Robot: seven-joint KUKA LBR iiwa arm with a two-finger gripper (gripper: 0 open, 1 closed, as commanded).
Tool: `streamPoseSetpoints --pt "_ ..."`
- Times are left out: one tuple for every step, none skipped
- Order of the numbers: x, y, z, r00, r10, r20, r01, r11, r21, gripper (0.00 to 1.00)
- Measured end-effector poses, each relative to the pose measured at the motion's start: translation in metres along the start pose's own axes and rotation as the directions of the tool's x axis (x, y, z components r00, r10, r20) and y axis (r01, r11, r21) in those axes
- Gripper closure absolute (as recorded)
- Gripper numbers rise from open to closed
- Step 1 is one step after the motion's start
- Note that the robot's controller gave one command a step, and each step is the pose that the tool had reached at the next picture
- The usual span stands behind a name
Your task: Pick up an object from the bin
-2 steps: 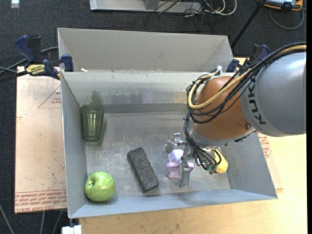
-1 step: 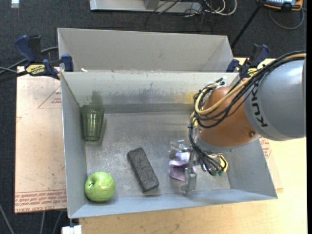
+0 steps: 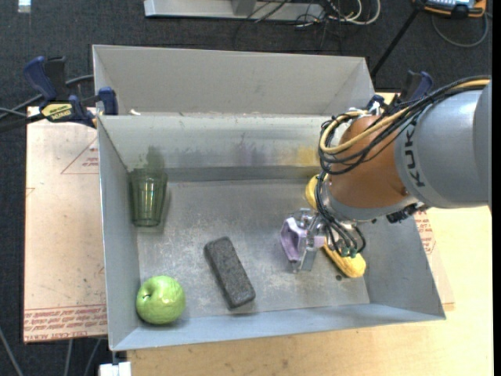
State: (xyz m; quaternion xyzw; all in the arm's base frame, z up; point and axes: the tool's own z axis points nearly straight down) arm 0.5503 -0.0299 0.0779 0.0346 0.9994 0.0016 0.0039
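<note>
My gripper [image 3: 304,251] is low in the right half of the bin, under the orange wrist cover. A small purple, translucent thing [image 3: 291,238] lies right against its left side; whether it is gripped I cannot tell. A yellow banana [image 3: 350,265] lies just right of the gripper, mostly hidden beneath the arm, with its other end showing near the back wall. A dark grey oblong block [image 3: 229,272] lies on the bin floor to the left of the gripper, apart from it.
A green see-through cup [image 3: 147,198] stands at the bin's left wall. A green apple [image 3: 160,300] sits in the front left corner. The arm and its cables cover the bin's right rear part.
</note>
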Motion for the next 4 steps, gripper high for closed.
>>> streamPoseSetpoints --pt "0.0 0.0 0.0 1.0 0.0 0.0 0.0 1.0 0.0 1.0" --pt "-0.004 0.002 -0.039 1.0 0.02 -0.009 -0.02 1.0 0.0 1.0" --pt "-0.013 0.015 -0.094 1.0 0.013 -0.002 -0.013 1.0 0.0 1.0" --pt "-0.026 0.009 -0.167 0.999 0.033 -0.006 -0.033 0.999 -0.001 1.0"
